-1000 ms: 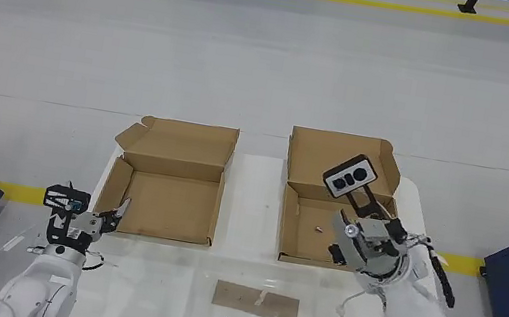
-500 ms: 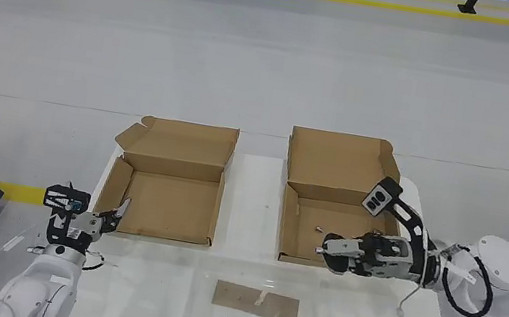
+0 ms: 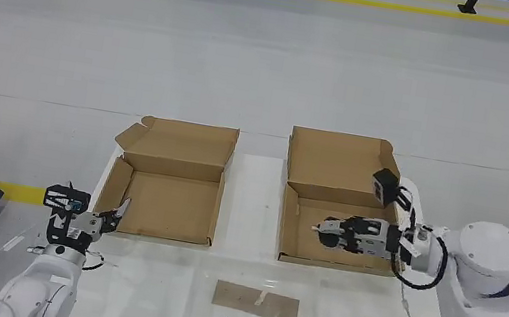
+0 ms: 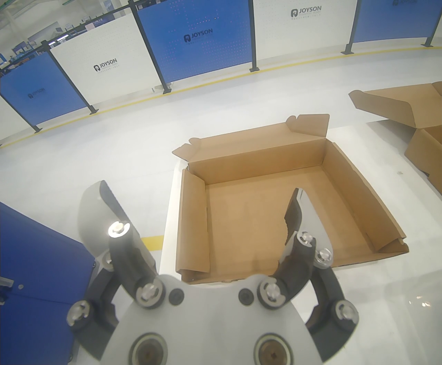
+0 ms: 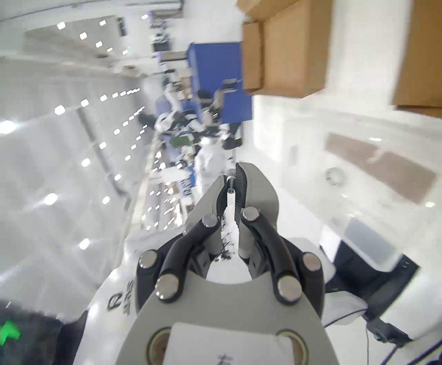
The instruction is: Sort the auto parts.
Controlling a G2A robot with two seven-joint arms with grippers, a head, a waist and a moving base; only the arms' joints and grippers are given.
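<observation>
Top view: right gripper (image 3: pixel 323 228), clamped on screw (image 5: pixel 230 182), over box at frame right (image 3: pixel 335 164).
Left gripper (image 4: pixel 202 193): jaws apart.
Release: low, inside walls.

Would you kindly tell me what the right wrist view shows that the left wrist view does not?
Right wrist view: the right gripper, fingers shut on a small screw, and the clear tray holding a ring and a cardboard strip. Left wrist view: the left gripper, fingers open. Both: the left box and part of the right box.
</observation>
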